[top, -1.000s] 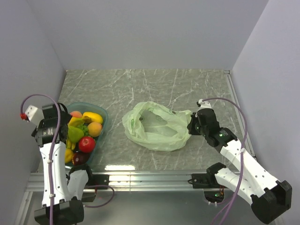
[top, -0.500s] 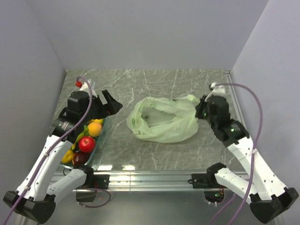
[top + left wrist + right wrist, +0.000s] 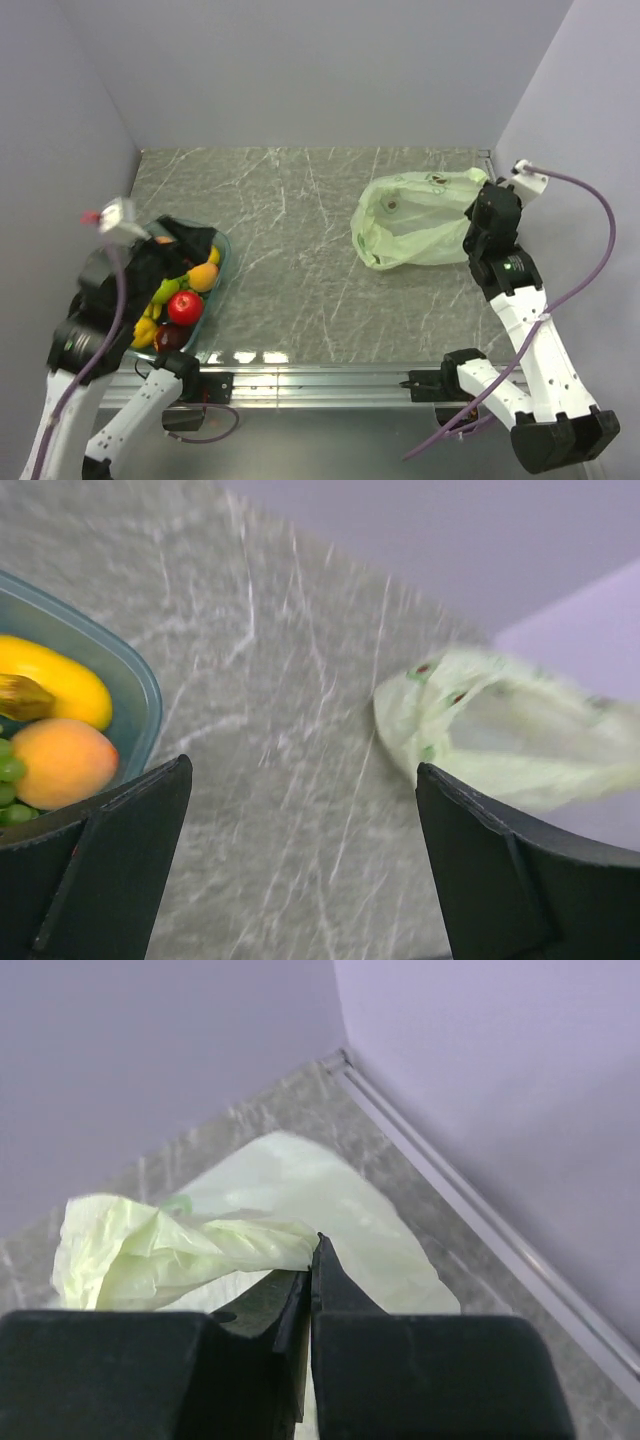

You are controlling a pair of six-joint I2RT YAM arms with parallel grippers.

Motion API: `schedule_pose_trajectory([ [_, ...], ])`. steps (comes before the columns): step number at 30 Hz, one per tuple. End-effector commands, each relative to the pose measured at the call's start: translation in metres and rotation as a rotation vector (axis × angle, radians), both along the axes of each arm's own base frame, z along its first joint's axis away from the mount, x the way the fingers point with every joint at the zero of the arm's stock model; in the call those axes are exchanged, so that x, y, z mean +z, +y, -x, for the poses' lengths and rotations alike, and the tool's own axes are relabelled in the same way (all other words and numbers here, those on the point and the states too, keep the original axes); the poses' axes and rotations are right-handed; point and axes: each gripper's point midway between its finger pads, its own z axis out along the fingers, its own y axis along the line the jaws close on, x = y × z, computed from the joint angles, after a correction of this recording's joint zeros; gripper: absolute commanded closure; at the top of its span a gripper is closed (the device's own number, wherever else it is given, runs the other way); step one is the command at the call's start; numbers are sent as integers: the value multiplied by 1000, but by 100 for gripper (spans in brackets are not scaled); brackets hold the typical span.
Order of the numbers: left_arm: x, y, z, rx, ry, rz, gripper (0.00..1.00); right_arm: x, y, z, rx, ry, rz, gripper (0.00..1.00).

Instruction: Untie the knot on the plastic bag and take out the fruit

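Pale-green film is all the right fingers (image 3: 312,1252) have hold of. They're pressed shut on a thin twisted fold at the edge of the plastic bag (image 3: 412,218), and the rest of it hangs slack in the air, far over on the right and just beside the right wall.

The bag looks flat and its mouth seems to gape towards the left. I can't pick out the knot anywhere, so my guess is it's already undone. There are a couple of dark specks on the film, too small to say what they are.

The fruit (image 3: 184,306) is on the opposite side, heaped in a teal tray (image 3: 150,695) near the left corner. I can see a red apple, something orange, yellow bananas and some green bits. The left fingers (image 3: 302,780) hang above the tray's right edge, spread as wide as they go and holding nothing.

What I'd worry about:
- That pinch is only on a sliver of crinkly plastic, right at the fingertips. Any tug could let it slide out or tear the film.
- The right arm is tucked close to the side wall, so a swing outwards might clip it.
- If anything small is left in the bag, tipping it with the mouth open could roll it across the worktop.
- The open left fingers sit high over the pile, and dropping straight down could knock fruit out of the tray.
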Motion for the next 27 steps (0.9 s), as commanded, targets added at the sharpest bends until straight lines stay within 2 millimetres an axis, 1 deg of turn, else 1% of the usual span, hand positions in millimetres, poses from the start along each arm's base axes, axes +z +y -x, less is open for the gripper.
schedule_pose_trajectory([
  [1, 29, 41, 29, 196, -115, 91, 1, -23, -12, 13, -65, 5, -8, 95],
  [2, 32, 48, 35, 221, -139, 104, 1, -44, -12, 17, -68, 48, -16, 88],
  [3, 39, 56, 48, 238, -179, 130, 1, -53, -10, 19, -68, 57, -41, 81],
  [4, 43, 61, 55, 254, -201, 139, 1, -63, -11, 27, -70, 83, -46, 70],
  [5, 48, 72, 61, 300, -224, 139, 1, -71, -11, 31, -71, 102, -53, 49],
  [6, 56, 80, 74, 316, -256, 140, 1, -72, -10, 35, -67, 102, -67, 41],
  [7, 61, 87, 80, 337, -271, 133, 1, -69, -10, 44, -55, 104, -68, 34],
  [8, 66, 95, 86, 364, -291, 126, 1, -57, -9, 47, -43, 80, -73, 21],
  [9, 80, 104, 100, 376, -337, 113, 1, -48, -8, 52, -28, 70, -71, 15],
  [10, 86, 109, 107, 387, -357, 103, 1, -37, -4, 59, 13, 49, -74, 8],
  [11, 93, 115, 114, 398, -380, 90, 1, -14, -2, 63, 41, -1, -74, 6],
  [12, 108, 126, 129, 418, -432, 57, 1, -1, 0, 68, 73, -19, -55, 4],
  [13, 115, 132, 138, 433, -458, 44, 1, 12, 5, 77, 117, -45, -54, 4],
  [14, 124, 139, 146, 454, -486, 34, 1, 38, 7, 86, 145, -104, -50, 4],
  [15, 138, 151, 162, 484, -536, 3, 1, 49, 7, 94, 163, -125, -29, 4],
  [16, 148, 157, 169, 498, -576, -8, 1, 63, 8, 107, 190, -169, -26, 3],
  [17, 155, 162, 177, 508, -598, -29, 1, 81, 7, 118, 199, -220, -20, 3],
  [18, 164, 172, 190, 540, -629, -63, 1, 90, 6, 127, 206, -248, -3, 3],
  [19, 169, 177, 196, 559, -646, -71, 1, 103, 4, 143, 212, -310, 1, 3],
  [20, 174, 181, 200, 575, -658, -81, 1, 114, 5, 153, 230, -352, 9, 3],
  [21, 179, 187, 208, 594, -674, -112, 1, 120, 4, 162, 238, -380, 29, 2],
  [22, 181, 191, 212, 606, -682, -124, 1, 132, 2, 179, 247, -448, 38, 2],
  [24, 187, 196, 218, 624, -703, -148, 1, 138, 4, 194, 275, -501, 69, 2],
  [25, 189, 198, 222, 634, -713, -150, 1, 146, 3, 211, 278, -570, 79, 2],
  [27, 193, 202, 228, 648, -737, -162, 1, 144, 7, 219, 313, -603, 103, 2],
])
